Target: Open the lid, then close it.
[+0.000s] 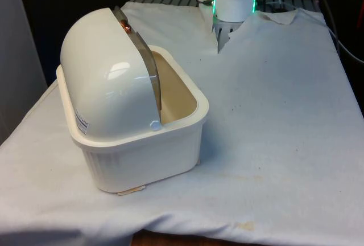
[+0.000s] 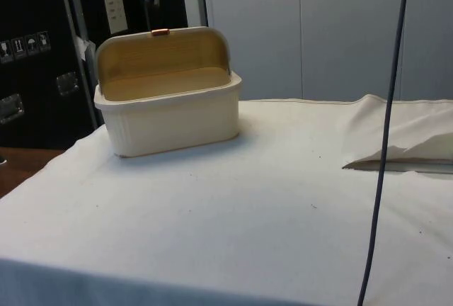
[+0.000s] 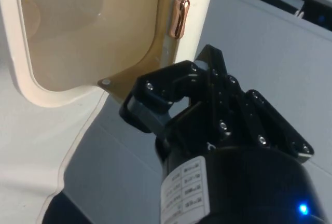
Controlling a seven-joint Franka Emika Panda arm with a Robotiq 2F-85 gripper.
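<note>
A cream plastic bread box [image 1: 142, 143] sits on the white-clothed desk [image 1: 273, 143], its domed roll-top lid [image 1: 108, 81] rolled fully open. The black gripper [image 3: 171, 97], just beside the lid's copper handle [image 3: 180, 16], holds nothing; I cannot tell how wide it stands. Opening looks done, so closing comes next, which calls for catching that handle and drawing the lid forward.

Bread box [image 1: 136, 143] at front view's left, lid [image 1: 108, 81] raised, interior unobstructed

Bread box [image 1: 136, 143] sits on the worktop [image 1: 273, 160], left of centre in the front view, lid [image 1: 108, 81] rolled back over its left half.
</note>
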